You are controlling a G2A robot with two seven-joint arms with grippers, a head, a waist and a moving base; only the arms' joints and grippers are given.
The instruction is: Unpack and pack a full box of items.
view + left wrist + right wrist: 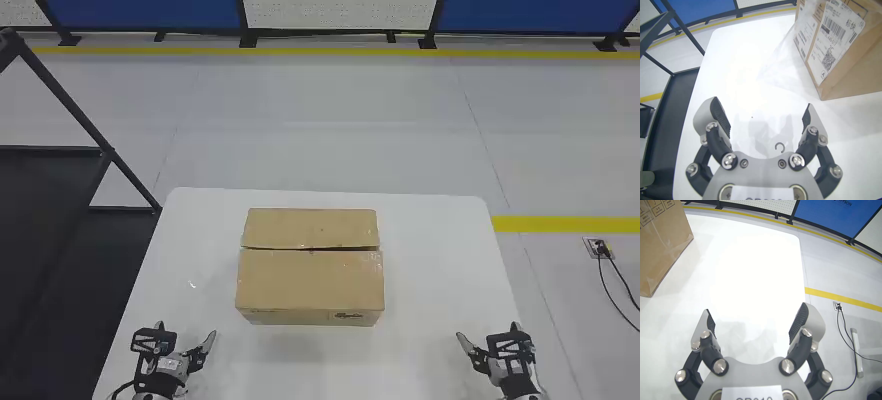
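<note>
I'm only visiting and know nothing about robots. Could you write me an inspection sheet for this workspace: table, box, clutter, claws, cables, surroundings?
Surface: white table, rounded corners.
Job's things: closed cardboard box standing mid-table, printed labels on one side.
Clutter: small C-shaped metal ring lying on the table by the left claw.
Grippers: left claw open, holding nothing; right claw open, holding nothing; both at the table's near edge, apart from the box.
Cables: black cable running from a floor socket, off the table.
Surroundings: blue panels, yellow floor lines, black metal rack beside the table.
</note>
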